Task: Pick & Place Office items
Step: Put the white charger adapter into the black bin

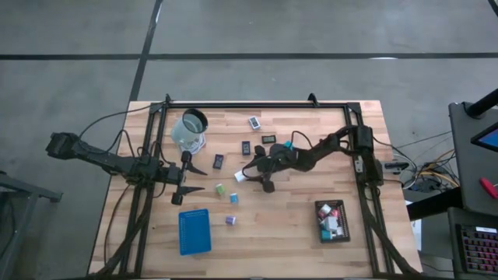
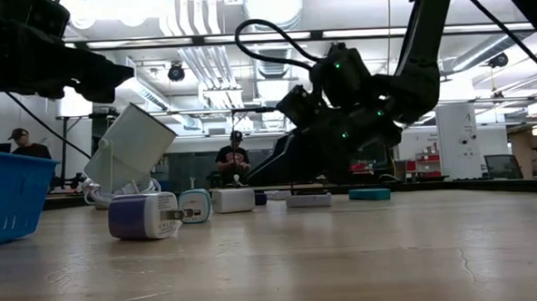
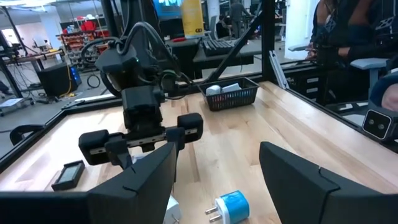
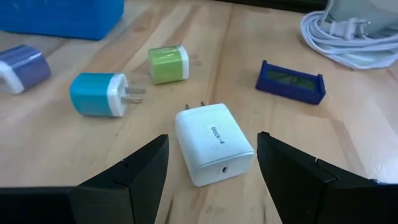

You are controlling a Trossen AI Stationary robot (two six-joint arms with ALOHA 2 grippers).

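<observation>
Black tray (image 1: 343, 230) at right held several small items, white charger (image 4: 213, 151) lay between part-open right gripper (image 4: 211, 163) jaws, left gripper (image 1: 194, 178) jaws likewise part open.

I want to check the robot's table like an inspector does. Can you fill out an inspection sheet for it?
Surface: wooden table, bare in front.
Job's things: white charger lying between the right gripper's fingers, untouched; teal charger, green charger and purple charger lie apart; several items in the black tray.
Clutter: blue tray; clear cup, tipped.
Grippers: right gripper open, low over the white charger; left gripper open, empty, near the cup.
Cables: white cord coiled on the table.
Surroundings: people far behind the table.
</observation>
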